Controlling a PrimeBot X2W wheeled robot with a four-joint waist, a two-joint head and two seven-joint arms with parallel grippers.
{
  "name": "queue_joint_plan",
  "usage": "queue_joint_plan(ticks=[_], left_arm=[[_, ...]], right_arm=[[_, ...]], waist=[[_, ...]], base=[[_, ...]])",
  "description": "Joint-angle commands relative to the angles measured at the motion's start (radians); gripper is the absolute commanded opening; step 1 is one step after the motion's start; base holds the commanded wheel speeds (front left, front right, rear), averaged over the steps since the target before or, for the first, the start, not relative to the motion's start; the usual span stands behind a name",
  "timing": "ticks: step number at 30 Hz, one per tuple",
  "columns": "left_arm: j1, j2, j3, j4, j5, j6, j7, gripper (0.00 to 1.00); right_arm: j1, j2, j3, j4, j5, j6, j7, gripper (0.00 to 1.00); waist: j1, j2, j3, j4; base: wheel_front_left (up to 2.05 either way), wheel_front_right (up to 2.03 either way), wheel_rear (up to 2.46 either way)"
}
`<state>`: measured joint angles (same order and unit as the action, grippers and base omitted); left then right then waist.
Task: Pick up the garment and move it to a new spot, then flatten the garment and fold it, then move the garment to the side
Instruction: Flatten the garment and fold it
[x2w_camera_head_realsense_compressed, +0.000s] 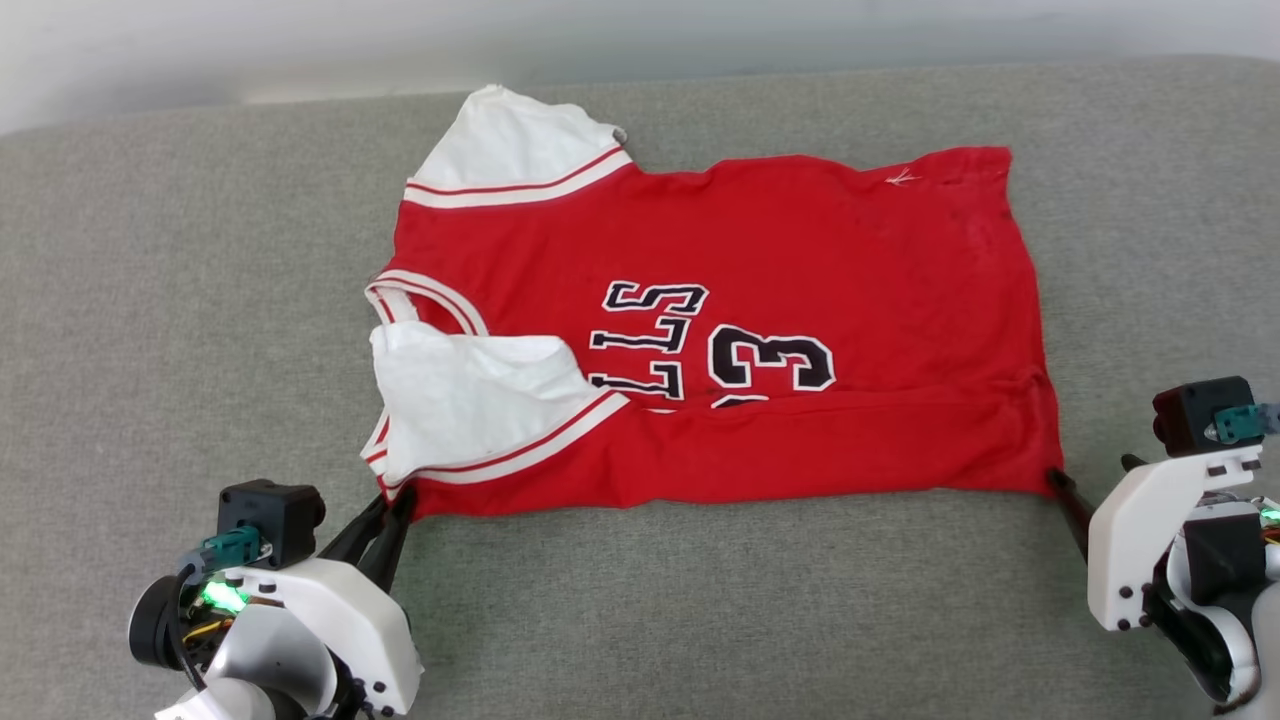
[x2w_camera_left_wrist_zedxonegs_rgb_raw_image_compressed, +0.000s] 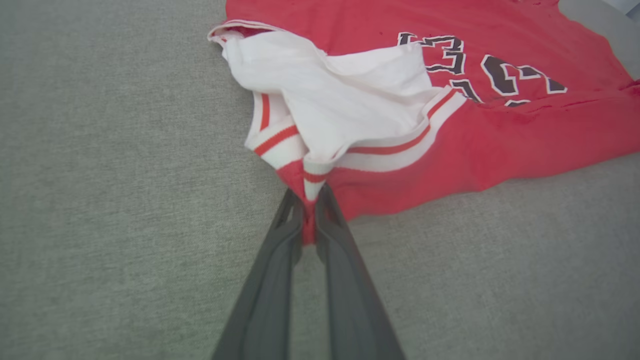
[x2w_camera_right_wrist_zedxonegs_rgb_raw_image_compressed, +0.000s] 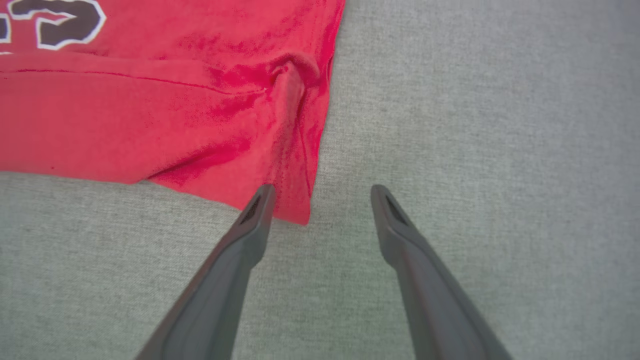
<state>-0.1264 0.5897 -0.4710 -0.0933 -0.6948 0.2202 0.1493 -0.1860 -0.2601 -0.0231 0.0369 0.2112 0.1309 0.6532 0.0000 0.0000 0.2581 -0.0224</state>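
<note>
The garment (x2w_camera_head_realsense_compressed: 800, 250) was laid spread out, red side up, on a grey fabric surface (x2w_camera_head_realsense_compressed: 150, 300), with collar and white sleeves at the left end and the hem at the right end. Black white-outlined numerals (x2w_camera_head_realsense_compressed: 770, 362) and letters were seen near its middle. The near long edge was folded over onto the body, and the near white sleeve (x2w_camera_head_realsense_compressed: 470, 395) was folded in over the chest. The far sleeve was laid flat, sticking out past the far edge.

The left pincer (x2w_camera_left_wrist_zedxonegs_rgb_raw_image_compressed: 310, 200) was seen closed on the garment's near-left corner, with red cloth and striped trim pinched between the fingers (x2w_camera_left_wrist_zedxonegs_rgb_raw_image_compressed: 287, 225). The cloth was bunched up at the grip.

The right pincer (x2w_camera_right_wrist_zedxonegs_rgb_raw_image_compressed: 322, 192) was held wide open and empty at the garment's near-right corner. The corner tip was placed between the two fingers, just beside one fingertip (x2w_camera_right_wrist_zedxonegs_rgb_raw_image_compressed: 260, 200); contact could not be judged.
</note>
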Motion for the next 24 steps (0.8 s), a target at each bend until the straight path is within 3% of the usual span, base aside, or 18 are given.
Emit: queue_joint_plan(ticks=[1,14,15,16,17,24], left_arm=[[0.006,0.004,0.002,-0.023,0.01,0.006,-0.005,0.0],[-0.023,0.011,-0.015,-0.077,0.027,0.011,0.01,0.0],[-0.023,0.012,-0.017,-0.073,0.027,0.01,0.011,0.0],[-0.023,0.016,-0.019,-0.068,0.031,0.011,0.014,0.0],[-0.023,0.017,-0.02,-0.065,0.032,0.011,0.018,0.0],[-0.004,0.03,-0.024,-0.036,0.022,0.003,0.029,0.0]], right_arm=[[-0.021,0.01,-0.007,0.019,-0.014,0.0,0.005,1.0],[-0.057,0.044,0.023,0.19,-0.018,0.0,0.038,1.0],[-0.052,0.047,0.033,0.205,-0.009,0.0,0.045,0.8],[-0.048,0.049,0.04,0.217,-0.002,0.0,0.051,0.37],[-0.044,0.05,0.044,0.226,0.005,0.001,0.053,0.0],[-0.048,0.022,0.029,0.237,0.027,-0.001,0.017,0.0]], waist=[[0.0,0.0,0.012,0.01],[0.0,0.0,0.068,0.048],[0.0,0.0,0.068,0.05],[0.0,0.0,0.069,0.05],[0.0,0.0,0.069,0.05],[0.0,0.0,0.042,0.035]], base=[[0.0,0.0,0.0],[0.0,0.0,0.0],[0.0,0.0,0.0],[0.0,0.0,0.0],[0.0,0.0,0.0],[0.0,0.0,0.0]])
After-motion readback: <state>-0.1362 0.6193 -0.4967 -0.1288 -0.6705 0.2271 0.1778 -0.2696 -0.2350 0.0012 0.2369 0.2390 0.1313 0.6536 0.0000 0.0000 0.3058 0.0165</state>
